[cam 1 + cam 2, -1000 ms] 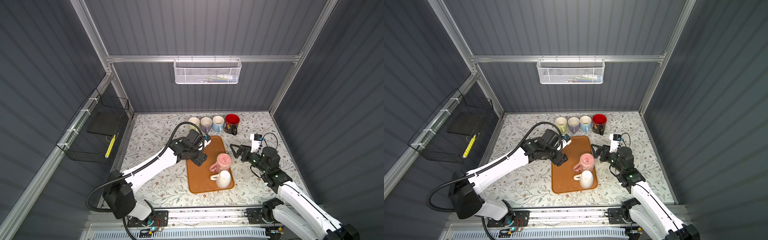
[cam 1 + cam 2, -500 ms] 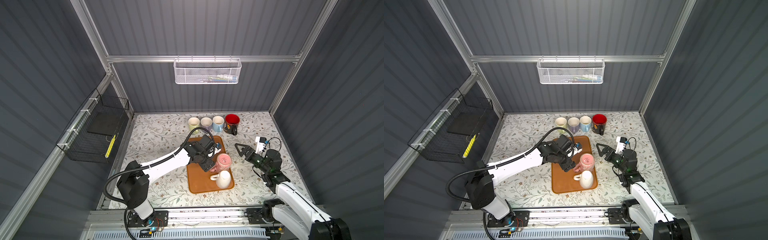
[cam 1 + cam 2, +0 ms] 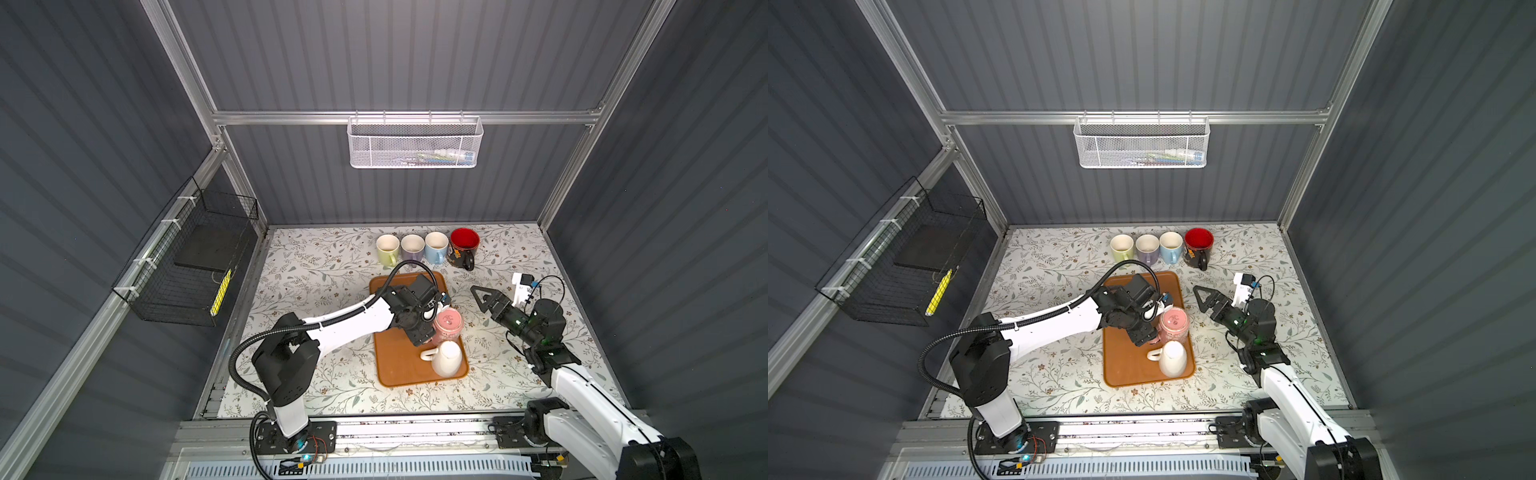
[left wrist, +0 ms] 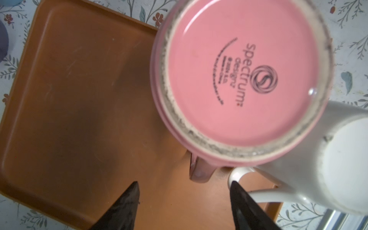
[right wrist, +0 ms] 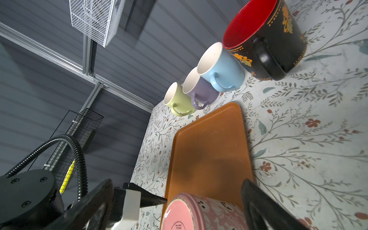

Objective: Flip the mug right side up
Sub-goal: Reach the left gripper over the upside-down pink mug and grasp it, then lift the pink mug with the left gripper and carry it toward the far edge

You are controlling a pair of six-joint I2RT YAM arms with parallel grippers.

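The left end effector (image 4: 184,185), jaws apart and empty, hangs just beside the handle (image 4: 200,173) of the pink mug (image 4: 239,79), upside down on the orange tray (image 4: 79,99), stamped base upward, beside a white mug (image 4: 328,159); the right end effector (image 3: 488,297) gapes nearby.

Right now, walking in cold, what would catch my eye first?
A pink mug and a white mug stand upside down on the orange tray mid-table, with the left end effector open near the pink one's handle. Near the back wall, a red-lined black mug ends a row of upright pastel mugs.
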